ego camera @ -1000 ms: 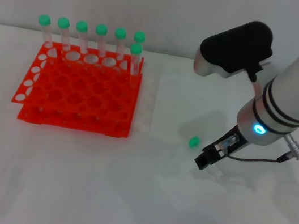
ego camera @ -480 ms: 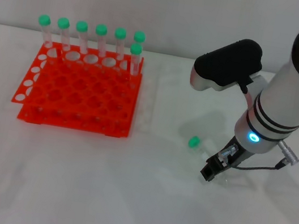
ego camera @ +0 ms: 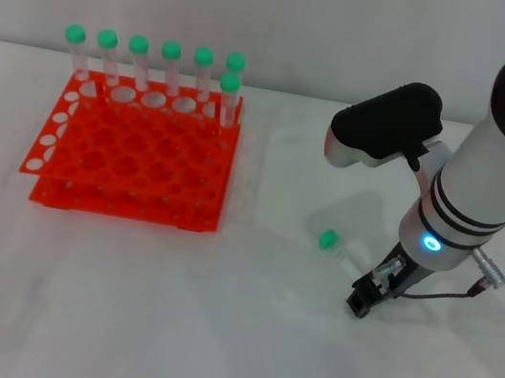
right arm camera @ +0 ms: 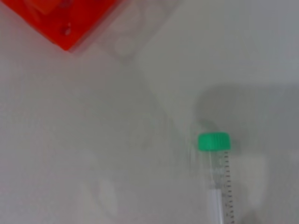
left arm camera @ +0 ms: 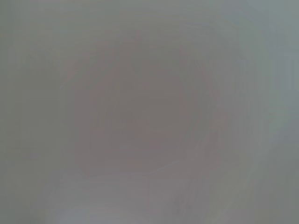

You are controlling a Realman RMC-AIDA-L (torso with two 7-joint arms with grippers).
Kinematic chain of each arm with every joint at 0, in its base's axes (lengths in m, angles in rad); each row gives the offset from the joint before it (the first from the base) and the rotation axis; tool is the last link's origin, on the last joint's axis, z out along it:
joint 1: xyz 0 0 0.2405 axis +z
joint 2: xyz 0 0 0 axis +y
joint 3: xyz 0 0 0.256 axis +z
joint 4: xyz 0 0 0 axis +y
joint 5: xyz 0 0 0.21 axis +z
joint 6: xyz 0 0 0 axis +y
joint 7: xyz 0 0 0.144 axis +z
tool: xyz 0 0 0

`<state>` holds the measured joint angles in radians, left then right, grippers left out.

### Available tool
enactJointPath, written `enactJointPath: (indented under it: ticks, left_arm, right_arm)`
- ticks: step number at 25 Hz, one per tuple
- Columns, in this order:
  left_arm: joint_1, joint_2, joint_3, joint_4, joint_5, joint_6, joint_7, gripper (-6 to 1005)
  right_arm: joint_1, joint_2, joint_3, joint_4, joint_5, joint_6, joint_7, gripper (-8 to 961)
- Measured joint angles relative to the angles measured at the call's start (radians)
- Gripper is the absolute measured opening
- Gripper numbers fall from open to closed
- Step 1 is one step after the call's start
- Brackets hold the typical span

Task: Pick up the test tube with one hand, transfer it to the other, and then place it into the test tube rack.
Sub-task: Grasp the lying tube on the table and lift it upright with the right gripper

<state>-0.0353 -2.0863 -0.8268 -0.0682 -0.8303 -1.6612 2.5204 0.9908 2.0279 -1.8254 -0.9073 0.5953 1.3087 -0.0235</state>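
The test tube (ego camera: 333,246) lies on its side on the white table, right of centre, with its green cap toward the rack. In the right wrist view the tube (right arm camera: 218,177) shows close up, cap first. My right gripper (ego camera: 361,302), on the arm with the cyan ring, hangs low over the tube's lower part, near its tip, not holding it. The orange-red test tube rack (ego camera: 130,169) stands at the left; one corner of the rack (right arm camera: 70,23) shows in the right wrist view. My left hand is out of view.
Several green-capped tubes (ego camera: 169,63) stand upright in the rack's back rows. The right arm's black and white upper link (ego camera: 385,124) hangs over the table behind the tube. The left wrist view shows only a grey blur.
My right gripper has moved toward the table's front and right, ending over the tube's lower part. The tube and rack have not moved.
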Motion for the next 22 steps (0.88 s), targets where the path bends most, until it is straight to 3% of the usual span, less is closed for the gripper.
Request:
enactJointPath:
  ticks: [8, 11, 16, 22]
  left_arm:
    - [0.000, -0.001, 0.000, -0.001, 0.001, -0.001, 0.000, 881]
    - [-0.001, -0.002, 0.000, -0.002, 0.001, -0.001, 0.000, 881]
    - [-0.002, -0.003, 0.000, -0.002, 0.000, -0.001, 0.000, 881]
    - [-0.003, -0.003, 0.000, -0.002, -0.001, -0.004, -0.002, 881]
  right_arm:
    - [0.014, 0.000, -0.001, 0.029, 0.000, -0.007, -0.032, 507]
    - [0.018, 0.000, 0.000, 0.034, 0.000, -0.008, -0.047, 326]
    - [0.020, -0.001, 0.004, 0.033, -0.002, -0.012, -0.062, 177]
    - [-0.066, -0.009, 0.130, -0.109, -0.001, -0.010, -0.153, 178]
